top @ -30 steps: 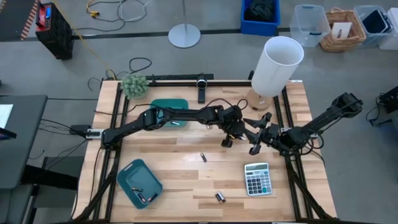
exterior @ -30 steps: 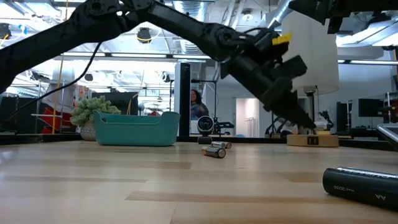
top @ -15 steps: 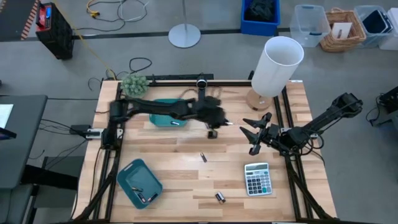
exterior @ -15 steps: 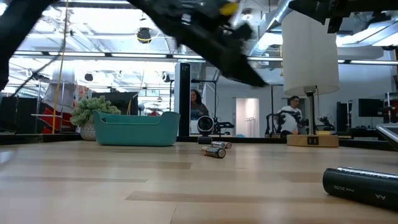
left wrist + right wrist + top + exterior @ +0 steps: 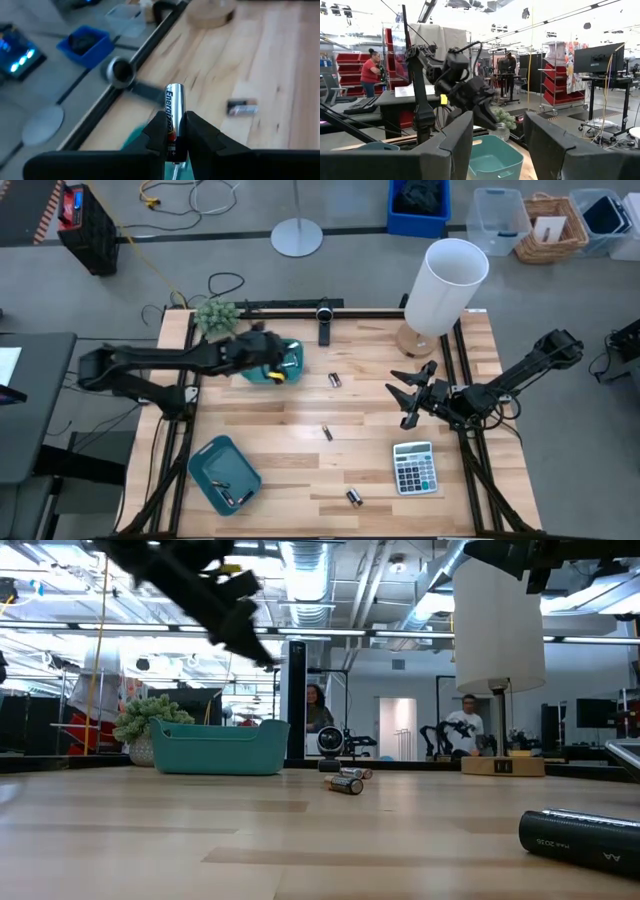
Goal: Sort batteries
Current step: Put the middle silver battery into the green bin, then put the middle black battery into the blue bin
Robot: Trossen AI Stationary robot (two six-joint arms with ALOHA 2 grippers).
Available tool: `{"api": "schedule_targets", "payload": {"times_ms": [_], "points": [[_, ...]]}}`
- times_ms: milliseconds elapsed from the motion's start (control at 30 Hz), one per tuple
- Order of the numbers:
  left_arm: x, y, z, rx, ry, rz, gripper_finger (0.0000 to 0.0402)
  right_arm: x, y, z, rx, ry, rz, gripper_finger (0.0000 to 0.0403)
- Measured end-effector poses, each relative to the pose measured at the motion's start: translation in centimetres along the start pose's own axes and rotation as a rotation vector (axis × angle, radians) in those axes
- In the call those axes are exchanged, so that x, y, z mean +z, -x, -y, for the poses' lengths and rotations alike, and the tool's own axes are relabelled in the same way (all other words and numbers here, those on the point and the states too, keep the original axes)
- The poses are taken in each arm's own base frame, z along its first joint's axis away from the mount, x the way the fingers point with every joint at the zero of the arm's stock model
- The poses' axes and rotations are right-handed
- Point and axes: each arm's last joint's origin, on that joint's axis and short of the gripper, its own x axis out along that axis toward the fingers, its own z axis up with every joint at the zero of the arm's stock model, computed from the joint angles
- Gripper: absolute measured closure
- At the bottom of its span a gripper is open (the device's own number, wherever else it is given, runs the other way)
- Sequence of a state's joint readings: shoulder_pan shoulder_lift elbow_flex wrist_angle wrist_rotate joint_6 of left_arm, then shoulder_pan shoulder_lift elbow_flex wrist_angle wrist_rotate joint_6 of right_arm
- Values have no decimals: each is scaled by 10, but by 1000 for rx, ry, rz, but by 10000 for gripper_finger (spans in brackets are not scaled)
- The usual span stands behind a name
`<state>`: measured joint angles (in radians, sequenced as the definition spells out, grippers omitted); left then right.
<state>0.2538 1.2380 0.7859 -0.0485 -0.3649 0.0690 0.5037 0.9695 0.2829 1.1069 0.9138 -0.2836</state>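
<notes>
The left tool (image 5: 176, 131) is clenched on a battery (image 5: 173, 116): its two dark fingers (image 5: 156, 131) press the silvery cell from either side, and the cell stands lengthwise between them with its far end poking out past the tips. In the high view this left tool (image 5: 272, 370) hangs over the teal bin (image 5: 290, 356) at the back of the worktop (image 5: 300, 445); the low view shows it raised well above that bin (image 5: 220, 747), not touching it.

Just beyond the left tool, toward the middle of the worktop, two loose batteries lie flat on the wood; the wrist view catches them ahead of the held cell (image 5: 242, 107). Farther out from the left tool lies another small battery (image 5: 326, 432), and farther still, near the front edge, a dark one (image 5: 353, 497). A teal tray (image 5: 212, 463) at the front left corner holds two more batteries (image 5: 236, 499) in its near end.

The right tool (image 5: 402, 402) waits over the right half of the worktop with its fingers spread apart and nothing between them. Just in front of it lies the grey calculator (image 5: 414, 468); behind it stands a white lamp (image 5: 444, 286) on a wooden base. A small plant (image 5: 215, 316) sits at the back left corner, near the bin.

In the room beyond the worktop, a person (image 5: 466, 726) is visible.
</notes>
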Motion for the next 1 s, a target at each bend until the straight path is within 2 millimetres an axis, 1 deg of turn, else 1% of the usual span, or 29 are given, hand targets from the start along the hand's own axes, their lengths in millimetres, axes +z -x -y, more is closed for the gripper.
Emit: {"api": "schedule_targets", "payload": {"times_ms": [67,133,200,267,333,433,500,567,667,767,833,900,1000], "points": [[-12,6,-9,27,36,-17,359,0,0,0,0,-2,0,211],[-25,9,-15,50,63,-40,359,0,0,0,-2,-3,0,211],[-33,10,-20,71,88,-52,354,0,-1,1,-8,-10,1,211],[-41,7,-24,88,108,-76,326,-1,-2,2,-14,-20,-1,211],[-47,5,-26,99,120,-101,288,-2,-3,3,-20,-30,-7,211],[-50,4,-26,105,114,-111,236,-4,-5,4,-29,-42,-22,211],[-50,3,-26,102,95,-112,210,-6,-6,5,-38,-51,-31,211],[-49,3,-26,98,80,-100,194,-8,-7,6,-44,-61,-40,211],[-45,8,-25,60,60,-74,187,-11,-10,7,-34,-82,-55,211],[-37,20,-25,3,56,-3,186,-11,-21,5,-23,-85,-123,211],[-31,33,-26,-21,45,59,188,-13,-32,1,-47,-74,-191,211],[-25,49,-28,-35,34,117,192,-17,-44,-6,-55,-52,-259,211],[-22,74,-30,-91,16,185,195,-26,-65,-22,-15,-46,-343,211]]}}
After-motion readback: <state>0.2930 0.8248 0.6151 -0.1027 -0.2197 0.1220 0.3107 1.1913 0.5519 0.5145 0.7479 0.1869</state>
